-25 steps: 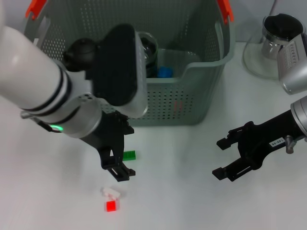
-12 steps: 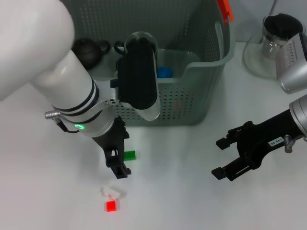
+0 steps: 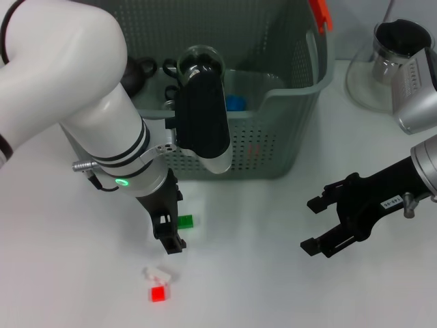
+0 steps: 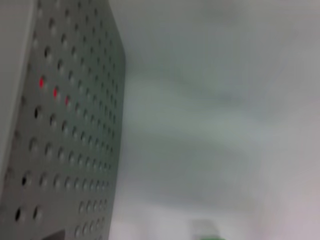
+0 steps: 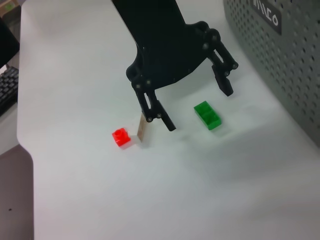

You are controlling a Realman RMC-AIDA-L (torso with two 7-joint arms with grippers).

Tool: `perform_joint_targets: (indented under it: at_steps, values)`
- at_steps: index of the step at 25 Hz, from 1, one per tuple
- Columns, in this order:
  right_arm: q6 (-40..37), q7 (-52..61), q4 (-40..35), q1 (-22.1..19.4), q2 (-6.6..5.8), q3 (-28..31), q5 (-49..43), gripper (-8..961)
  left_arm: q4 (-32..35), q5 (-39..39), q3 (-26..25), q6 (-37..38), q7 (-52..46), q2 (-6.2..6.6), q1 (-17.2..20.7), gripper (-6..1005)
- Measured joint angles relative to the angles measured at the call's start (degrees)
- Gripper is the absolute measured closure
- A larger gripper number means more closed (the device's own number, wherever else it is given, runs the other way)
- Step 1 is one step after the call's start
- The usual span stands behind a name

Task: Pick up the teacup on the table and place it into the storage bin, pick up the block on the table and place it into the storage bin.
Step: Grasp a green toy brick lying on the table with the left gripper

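Green block (image 3: pixel 184 221) lying flat on the white surface (image 3: pixel 259 273), just in front of the storage bin (image 3: pixel 273 130) and apart from it. Teacup already looks to be inside the bin, though hard to say which of the dark things in there is it, so block step is the one in hand, probably.

Left gripper (image 5: pixel 192 102) hanging low over the surface, fingers spread wide, nothing between them. From the right wrist view, one fingertip (image 5: pixel 226 86) sits near the block's far side, the other (image 5: pixel 162 120) down by a small pale piece (image 5: pixel 142 131) and a red brick (image 5: pixel 121 137). So block is off-centre in the gap, closer to one finger than the other.

To do this well: shift sideways until the green block sits in the middle of the gap, line the fingers across its short sides, then drop straight down and close. Worth keeping that other fingertip clear of the pale piece, or it likely gets dragged in or knocked. Small low block, so pinch close to the surface or it will probably slip out.

Right gripper (image 3: pixel 326 224) parked well off to the right, fingers apart, empty.
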Motion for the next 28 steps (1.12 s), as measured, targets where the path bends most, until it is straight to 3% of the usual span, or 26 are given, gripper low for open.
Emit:
perform_joint_targets:
  at_steps: [14,28]
  values:
    - [0.1,0.0,0.1,0.0,0.0,0.0,0.0,9,-3.8,-0.2,0.9,-3.7,0.2,-0.06,-1.5,296]
    - [0.9,-0.1,0.0,0.0,0.0,-0.1,0.0,8,-5.2,-0.3,2.1,-5.3,0.0,-0.07,-1.6,357]
